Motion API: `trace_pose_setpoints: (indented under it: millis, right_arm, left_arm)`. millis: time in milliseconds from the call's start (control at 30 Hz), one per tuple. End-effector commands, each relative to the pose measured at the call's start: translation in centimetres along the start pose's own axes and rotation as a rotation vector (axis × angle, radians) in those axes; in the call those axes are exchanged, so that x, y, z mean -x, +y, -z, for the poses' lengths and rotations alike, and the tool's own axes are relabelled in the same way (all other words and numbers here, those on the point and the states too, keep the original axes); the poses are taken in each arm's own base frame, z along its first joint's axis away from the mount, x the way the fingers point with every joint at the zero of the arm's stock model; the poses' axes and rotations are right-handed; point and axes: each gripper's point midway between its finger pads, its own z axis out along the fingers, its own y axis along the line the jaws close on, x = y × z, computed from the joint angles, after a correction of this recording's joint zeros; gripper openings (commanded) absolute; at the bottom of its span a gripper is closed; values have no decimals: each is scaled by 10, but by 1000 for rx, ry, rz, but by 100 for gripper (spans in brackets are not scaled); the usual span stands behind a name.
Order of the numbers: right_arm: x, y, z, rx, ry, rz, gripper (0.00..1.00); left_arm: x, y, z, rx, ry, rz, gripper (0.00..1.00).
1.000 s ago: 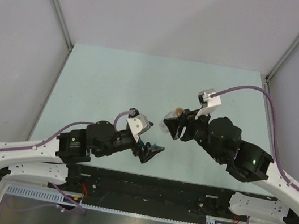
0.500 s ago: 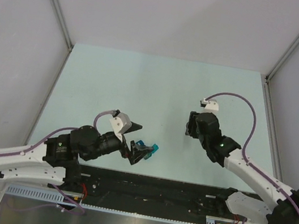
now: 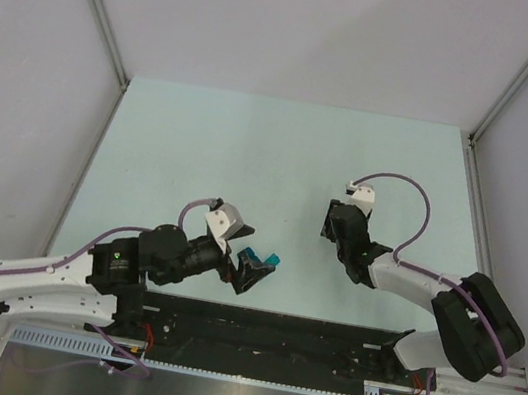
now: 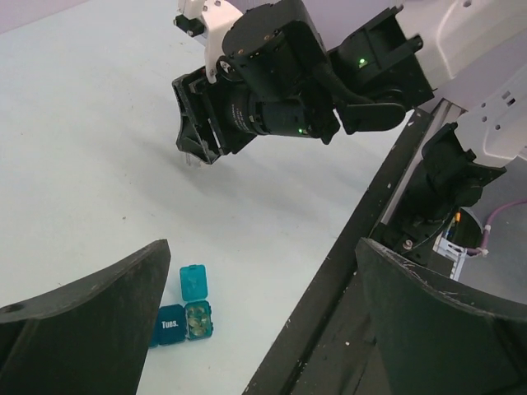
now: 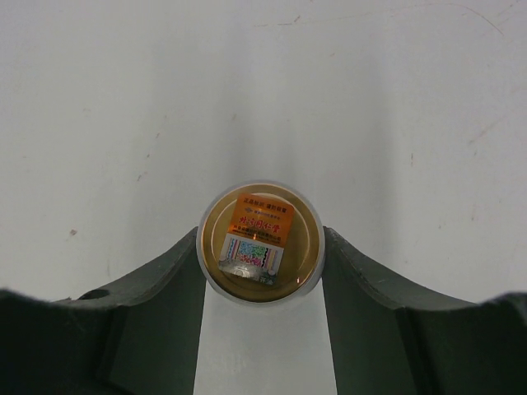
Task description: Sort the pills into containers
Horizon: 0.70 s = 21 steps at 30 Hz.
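The small bright-blue rectangular plastic pill box lies flat on the pale green surface, close to the near edge and a little left of centre. The left gripper hangs right above it with its jaws spread wide and nothing between them. In the left wrist view the pill box sits low, just inside the left finger, which hides part of the row. Two compartments show. One is shut and marked "Tues.", and the one beside it has its lid flipped back, with small pale bits in it that I take to be pills.

The row of compartments, which is the long axis of the pill box, runs diagonally across the surface, from back left to front right. In the left wrist view this is about across the gap between the fingers, not in line with it. The open lid points away from the arm bases.

The right gripper is well apart from the pill box, farther back and to the right. It is clamped on a small clear bottle with a tan top, with one finger pressed to each side. The top of the bottle faces the right wrist camera, so its long axis seems to stand about upright. Whether its base touches the surface I cannot tell.

The left arm is much nearer the pill box. For any pouring, the bottle would have to travel forward and leftward to reach the open compartment
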Motion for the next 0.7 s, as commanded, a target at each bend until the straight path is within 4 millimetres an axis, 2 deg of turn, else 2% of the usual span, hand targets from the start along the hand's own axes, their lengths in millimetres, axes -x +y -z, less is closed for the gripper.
trace_pose_setpoints:
  millis: [0,67,167,200,267,367,400,500,567,667]
  right_arm:
    - [18,-9,-13,-81,-124,-78,2]
    - [14,-13,-18,-110,-127,-70,4]
    - [4,-13,-23,-112,-104,-55,14]
    - [0,-14,-24,-113,-92,-49,22]
    - [-5,-12,-25,-102,-71,-43,32]
    - [-10,-9,-23,-82,-46,-37,59]
    - [-12,-10,-22,-79,-34,-38,72]
    - [-7,-8,-17,-61,-34,-42,88]
    - [2,-8,-12,-47,-52,-51,94]
    - [16,-6,-5,-26,-79,-47,98]
  left_arm:
    - [4,0,3,2,-24,36,100]
    - [4,0,4,0,-27,35,100]
    - [4,2,5,6,-32,36,100]
    - [3,3,6,11,-31,37,100]
    - [3,5,6,20,-33,39,100]
    - [1,6,5,25,-28,37,100]
    - [1,6,5,27,-26,36,100]
    - [0,6,3,32,-22,36,100]
    - [0,7,3,35,-22,39,100]
    - [1,10,4,51,-30,47,100]
